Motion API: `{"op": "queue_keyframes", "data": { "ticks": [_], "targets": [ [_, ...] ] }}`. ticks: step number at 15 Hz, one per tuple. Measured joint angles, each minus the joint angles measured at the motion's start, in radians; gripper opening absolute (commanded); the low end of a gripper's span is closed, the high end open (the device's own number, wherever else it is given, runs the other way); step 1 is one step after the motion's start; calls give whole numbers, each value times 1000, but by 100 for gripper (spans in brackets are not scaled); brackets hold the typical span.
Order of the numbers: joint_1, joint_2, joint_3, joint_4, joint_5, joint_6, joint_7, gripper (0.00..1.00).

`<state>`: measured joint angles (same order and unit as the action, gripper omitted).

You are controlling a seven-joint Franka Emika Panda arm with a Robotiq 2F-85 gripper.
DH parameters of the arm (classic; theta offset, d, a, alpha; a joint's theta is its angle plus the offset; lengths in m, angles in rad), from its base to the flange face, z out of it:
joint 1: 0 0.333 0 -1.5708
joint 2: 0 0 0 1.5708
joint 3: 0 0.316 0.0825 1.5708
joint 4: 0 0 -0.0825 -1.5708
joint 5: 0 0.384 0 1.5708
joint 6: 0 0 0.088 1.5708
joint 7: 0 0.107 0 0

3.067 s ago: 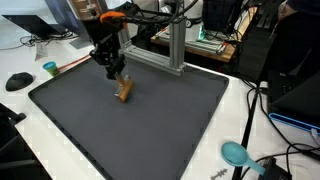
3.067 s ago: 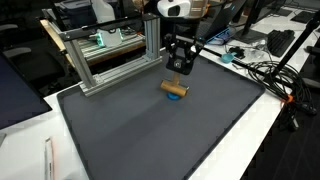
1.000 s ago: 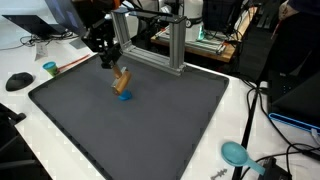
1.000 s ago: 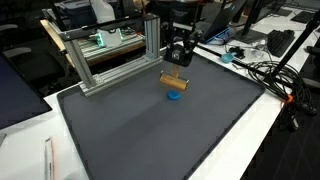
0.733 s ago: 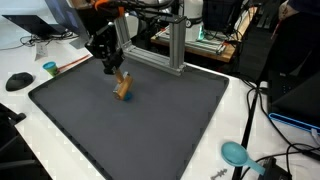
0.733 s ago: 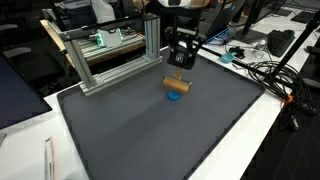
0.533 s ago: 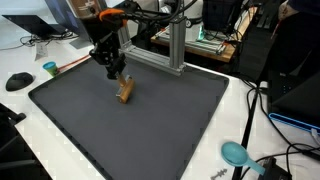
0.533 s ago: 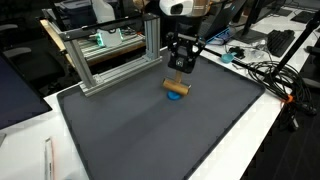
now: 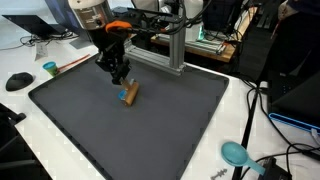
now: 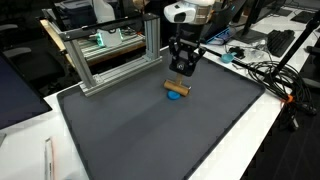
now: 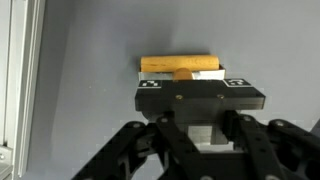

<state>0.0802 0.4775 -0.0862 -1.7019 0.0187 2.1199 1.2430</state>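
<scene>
Exterior view: claw [image 9: 119,76] closed on wooden roller [image 9: 128,95], low over dark mat [image 9: 150,135]; metal frame [image 9: 176,50] near behind | exterior view: roller [image 10: 176,87] long axis level; cables [image 10: 262,70] well apart | wrist view: roller [image 11: 180,65] lies crosswise, left to right.

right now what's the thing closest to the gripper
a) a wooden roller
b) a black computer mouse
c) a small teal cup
a: the wooden roller is held over the dark mat by the gripper, and the wrist view shows it just ahead of the gripper.
</scene>
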Motion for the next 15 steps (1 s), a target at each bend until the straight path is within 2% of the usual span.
{"op": "queue_keyframes", "data": {
  "ticks": [15],
  "targets": [
    [-15,-21,-27,6,-10,-3,-39,22]
  ]
}}
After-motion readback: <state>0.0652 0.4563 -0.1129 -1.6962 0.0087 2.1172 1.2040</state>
